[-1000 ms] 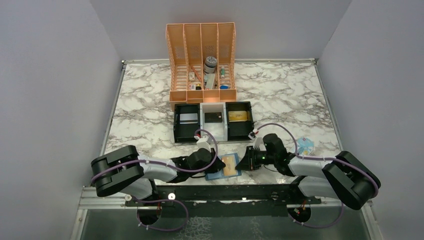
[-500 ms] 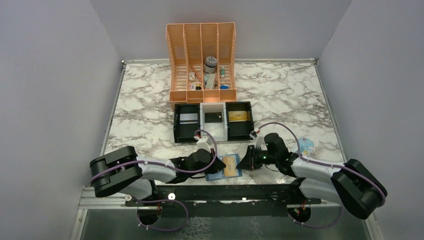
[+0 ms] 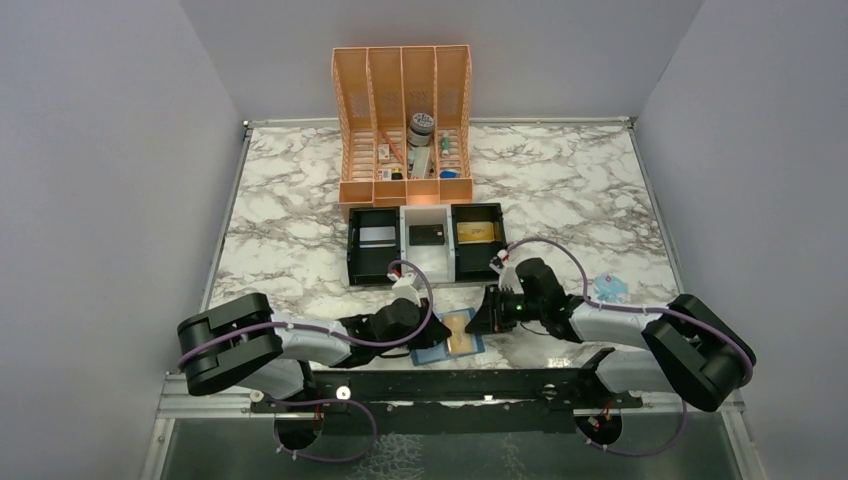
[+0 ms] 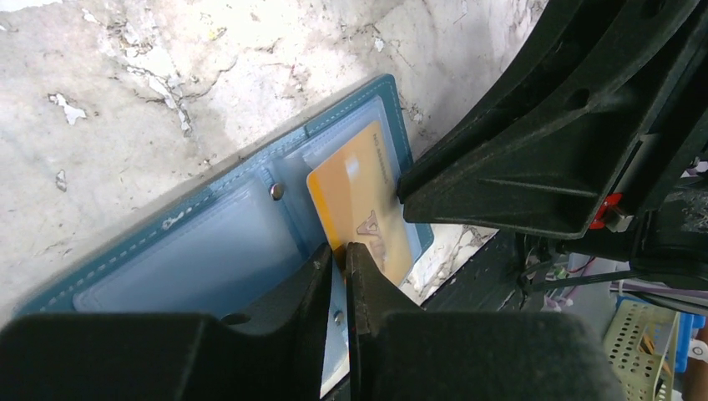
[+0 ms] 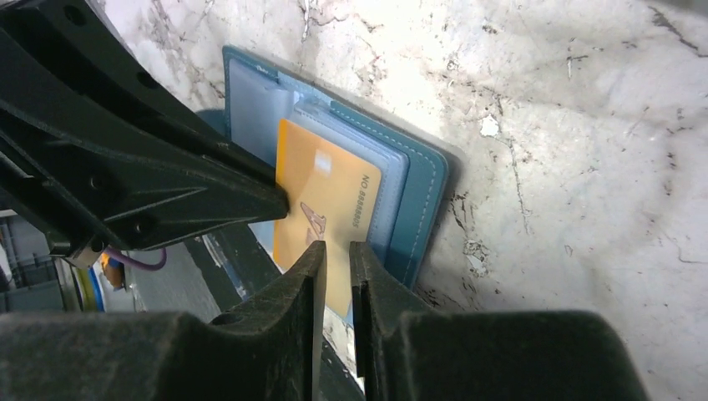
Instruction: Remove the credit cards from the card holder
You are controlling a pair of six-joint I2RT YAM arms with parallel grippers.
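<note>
1. The left arm (image 3: 262, 345) lies low along the 6 o'clock edge of the desk (image 3: 300, 230), reaching toward 3 o'clock. The left pincer (image 3: 433, 327) is down on the card holder with its jaws almost together, just a thin slit. A corner of the gold card and a bit of clear pocket show in that slit. Honestly can't tell if it's actually clamping anything.
2. The card holder (image 3: 430, 352) lies open and flat near the 6 o'clock edge, about mid-desk, right between the two pincers.
3. One credit card (image 3: 461, 332) sits on the holder's 3 o'clock panel, over the clear pocket and a little skewed. Can't tell how much of it is inside the pocket.
4. The right pincer (image 3: 479, 318) comes in from 3 o'clock and is part open over that card. In the right wrist view the card lies flat beyond the fingertips (image 5: 311, 276).
5. At 12 o'clock from the holder there's a three-slot tray (image 3: 352, 262). It holds a silver-white card (image 3: 377, 237) on the left, a dark card (image 3: 428, 235) in the middle and another gold card (image 3: 476, 232) on the right.
6. A pale blue packet (image 3: 610, 292) lies on the desk at about 2 o'clock from the right pincer, well apart from the holder.
</note>
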